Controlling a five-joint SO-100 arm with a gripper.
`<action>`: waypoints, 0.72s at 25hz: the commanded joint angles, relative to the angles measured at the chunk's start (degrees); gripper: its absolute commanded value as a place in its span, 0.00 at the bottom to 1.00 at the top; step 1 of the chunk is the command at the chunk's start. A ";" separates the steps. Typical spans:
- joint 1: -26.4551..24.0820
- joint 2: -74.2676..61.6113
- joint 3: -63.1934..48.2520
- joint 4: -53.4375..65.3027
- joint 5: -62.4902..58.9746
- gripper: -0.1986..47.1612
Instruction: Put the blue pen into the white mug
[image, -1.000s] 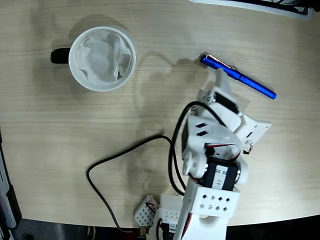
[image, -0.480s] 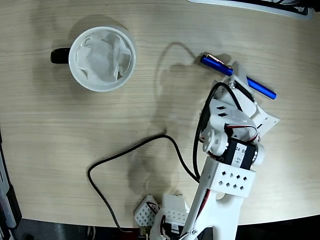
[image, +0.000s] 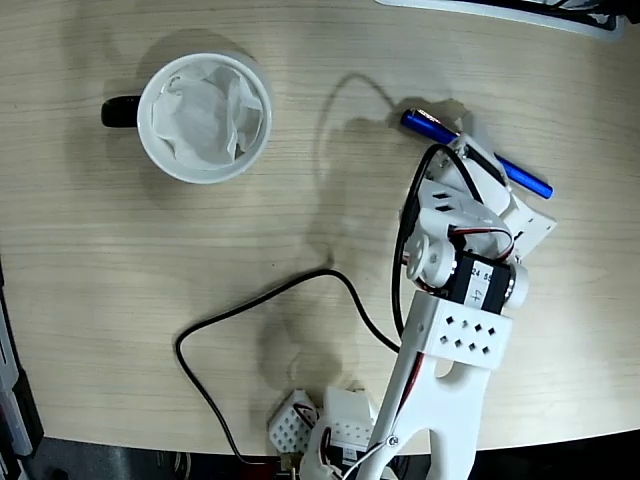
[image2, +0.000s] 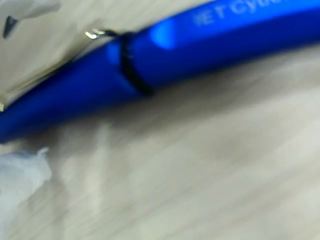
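One blue pen (image: 520, 176) lies on the tabletop (image: 300, 230) under the gripper (image: 478, 162), right of the white mug (image: 204, 117). The gripper is open.

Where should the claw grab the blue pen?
Probably around the middle of the blue pen, coming straight down from above with the claw's fingers across its narrow width. It lies flat on the table, slim and round, so gripping its ends would likely let it tip.

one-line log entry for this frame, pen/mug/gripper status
phase: reach | gripper: over blue pen, open | blue pen: flat on table | white mug: upright, paper inside, no pen
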 joint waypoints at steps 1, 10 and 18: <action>0.70 0.18 -2.11 -1.05 1.23 0.42; 0.53 -3.52 -2.99 -2.81 1.23 0.14; 0.35 -4.39 -3.16 -2.90 1.23 0.03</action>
